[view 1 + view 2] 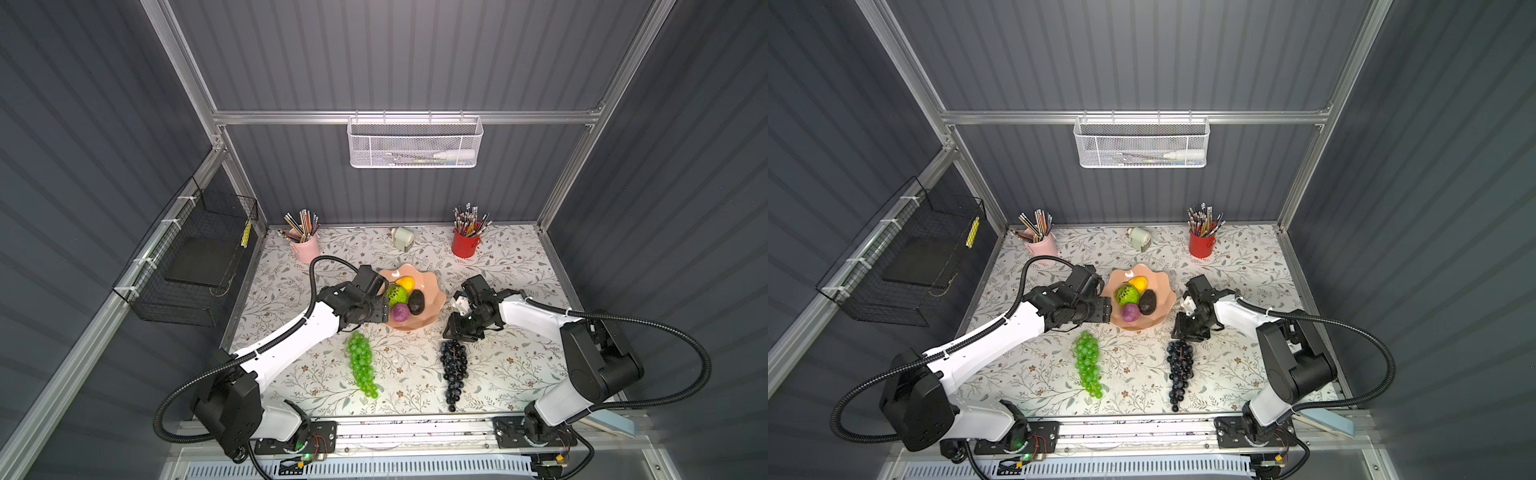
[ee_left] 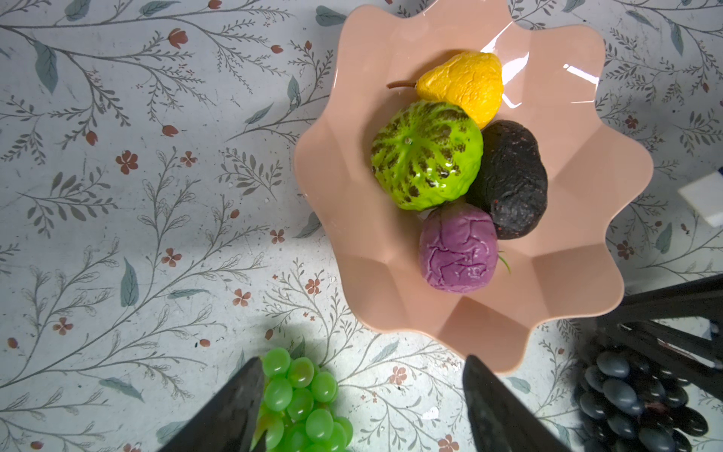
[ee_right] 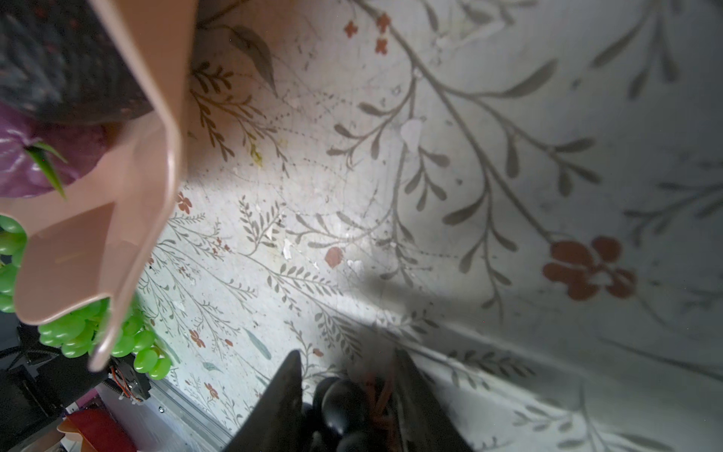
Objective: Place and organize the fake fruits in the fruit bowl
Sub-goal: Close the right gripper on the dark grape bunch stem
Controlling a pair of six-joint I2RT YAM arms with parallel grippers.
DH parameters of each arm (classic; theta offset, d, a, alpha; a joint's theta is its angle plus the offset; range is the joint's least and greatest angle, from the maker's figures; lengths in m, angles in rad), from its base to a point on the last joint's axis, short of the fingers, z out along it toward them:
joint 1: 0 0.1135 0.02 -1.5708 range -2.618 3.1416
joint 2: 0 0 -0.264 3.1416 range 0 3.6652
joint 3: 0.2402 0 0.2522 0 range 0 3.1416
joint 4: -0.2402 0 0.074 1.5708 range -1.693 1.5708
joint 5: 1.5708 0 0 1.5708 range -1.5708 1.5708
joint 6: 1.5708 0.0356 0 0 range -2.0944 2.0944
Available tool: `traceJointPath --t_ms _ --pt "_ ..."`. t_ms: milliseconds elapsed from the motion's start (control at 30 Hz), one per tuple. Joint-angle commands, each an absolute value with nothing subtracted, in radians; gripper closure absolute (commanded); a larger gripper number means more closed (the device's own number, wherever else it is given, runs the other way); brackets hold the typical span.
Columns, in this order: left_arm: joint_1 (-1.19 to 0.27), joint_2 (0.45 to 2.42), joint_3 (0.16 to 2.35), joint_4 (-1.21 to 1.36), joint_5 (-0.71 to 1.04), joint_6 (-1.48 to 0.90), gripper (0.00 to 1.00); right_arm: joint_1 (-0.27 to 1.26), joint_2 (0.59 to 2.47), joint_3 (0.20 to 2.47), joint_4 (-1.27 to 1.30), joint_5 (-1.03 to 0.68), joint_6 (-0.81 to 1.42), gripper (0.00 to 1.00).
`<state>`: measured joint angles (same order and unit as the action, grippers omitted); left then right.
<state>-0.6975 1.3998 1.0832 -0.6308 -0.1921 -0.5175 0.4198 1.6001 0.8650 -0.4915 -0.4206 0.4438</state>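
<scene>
- Currently, four of the six fruits sit in the fruit bowl (image 2: 579,219): the yellow fruit (image 2: 461,86), bumpy green ball (image 2: 426,156), black avocado (image 2: 508,180) and purple lump (image 2: 457,246), clustered and touching around the middle.
- Both grape bunches lie on the table (image 1: 519,374) in front of the bowl, the green grape bunch (image 1: 361,365) well apart from the dark grape bunch (image 1: 454,365).
- I judge the step in hand to be picking up the dark bunch. My right gripper (image 3: 348,354) is low at its stem end, jaws narrowed on either side of the top grapes. I cannot tell whether they are pressing.
- My left gripper (image 2: 362,360) stands wide apart and empty, just beside the bowl's near rim and above the top of the green bunch.
- The next move calls for a firm pinch at the stem. After that I need a lift high enough for the limp, dangling tail to clear the wavy rim.
- The bare side of the bowl beside the avocado looks the best landing spot.
</scene>
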Motion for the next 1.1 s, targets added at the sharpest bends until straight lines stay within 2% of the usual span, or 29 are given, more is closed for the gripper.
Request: traceJointPath --t_ms 0,100,367,433,833,867,900,933,1033,1067 --pt "-0.696 1.389 1.076 -0.636 -0.208 -0.531 0.20 0.426 1.592 0.859 -0.497 -0.432 0.439 0.68" --pt "-0.696 1.390 1.076 -0.638 -0.207 -0.531 0.20 0.426 1.566 0.851 -0.496 -0.420 0.440 0.79" --pt "-0.696 1.388 1.081 -0.643 -0.210 -0.532 0.20 0.426 1.487 0.821 -0.491 -0.394 0.446 0.93" --pt "-0.696 1.390 1.082 -0.644 -0.211 -0.534 0.20 0.426 1.459 0.810 -0.489 -0.389 0.446 1.00" --pt "-0.696 1.414 1.097 -0.650 -0.209 -0.535 0.19 0.425 1.329 0.785 -0.506 -0.361 0.455 1.00" --pt "-0.696 1.415 1.097 -0.647 -0.208 -0.535 0.19 0.424 1.337 0.788 -0.511 -0.349 0.457 0.98" --pt "-0.696 1.417 1.098 -0.646 -0.208 -0.536 0.19 0.423 1.349 0.792 -0.518 -0.347 0.456 0.82" --pt "-0.696 1.420 1.099 -0.647 -0.206 -0.537 0.19 0.419 1.363 0.794 -0.520 -0.347 0.454 0.71" --pt "-0.696 1.423 1.105 -0.652 -0.208 -0.537 0.19 0.414 1.423 0.806 -0.511 -0.355 0.446 0.56" --pt "-0.696 1.423 1.104 -0.652 -0.208 -0.537 0.20 0.413 1.442 0.813 -0.508 -0.362 0.443 0.55"
